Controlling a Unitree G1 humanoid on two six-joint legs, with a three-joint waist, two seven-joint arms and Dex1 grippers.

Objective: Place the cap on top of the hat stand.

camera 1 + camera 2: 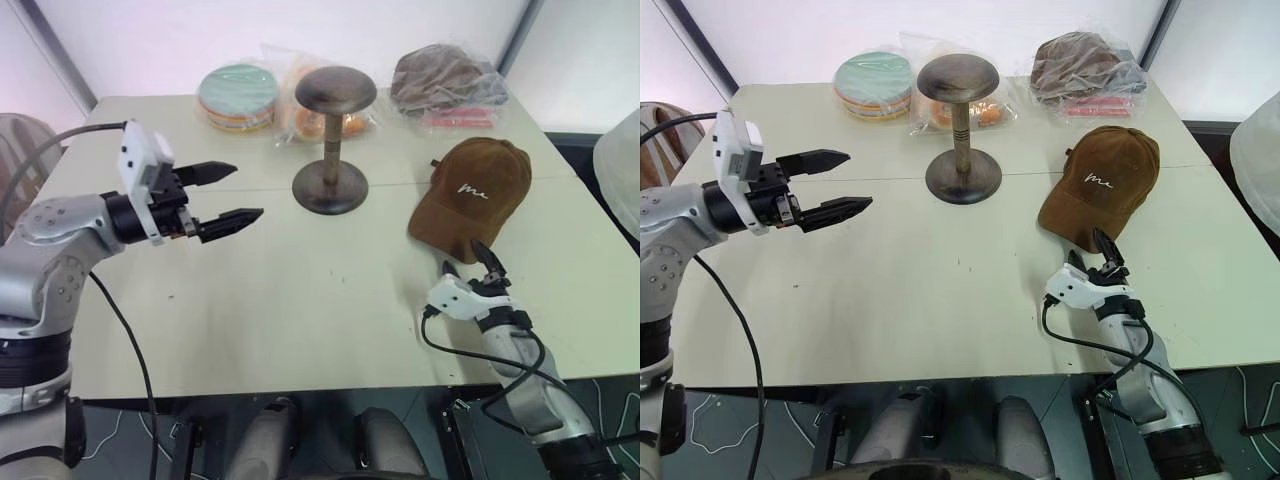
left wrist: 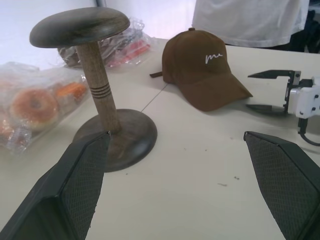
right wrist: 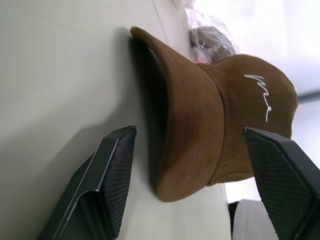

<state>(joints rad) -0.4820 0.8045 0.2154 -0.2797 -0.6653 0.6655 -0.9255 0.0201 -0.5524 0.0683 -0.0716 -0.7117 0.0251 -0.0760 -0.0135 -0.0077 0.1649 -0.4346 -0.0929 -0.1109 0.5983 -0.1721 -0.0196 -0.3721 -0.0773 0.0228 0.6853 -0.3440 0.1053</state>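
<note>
The brown cap (image 1: pixel 472 190) lies on the pale worktop (image 1: pixel 300 300), crown up, on the robot's right side. Its curved brim points toward the robot and its white script logo faces the near edge. A small button sits at the top of the crown.

The hat stand (image 1: pixel 332 140) stands upright near the middle of the worktop, to the left of the cap and apart from it. Its round domed top disc is bare; a slim ribbed stem joins the disc to a round flat base that rests on the worktop.

The right gripper (image 1: pixel 476 262) sits low over the worktop just in front of the cap's brim. Its fingers (image 3: pixel 112 175) are spread wide with nothing between them. In the right wrist view, the brim edge lies in line with the gap between the two fingers.

The left gripper (image 1: pixel 226 193) hangs above the left part of the worktop, pointing toward the hat stand and well apart from it. Its fingers (image 2: pixel 80 180) are also spread wide and hold nothing.

Along the far edge of the worktop lie three plastic-wrapped items: a stack of colourful round discs (image 1: pixel 237 96), a bag of orange rings (image 1: pixel 310 120) behind the hat stand, and a greyish-brown hat (image 1: pixel 445 80).
</note>
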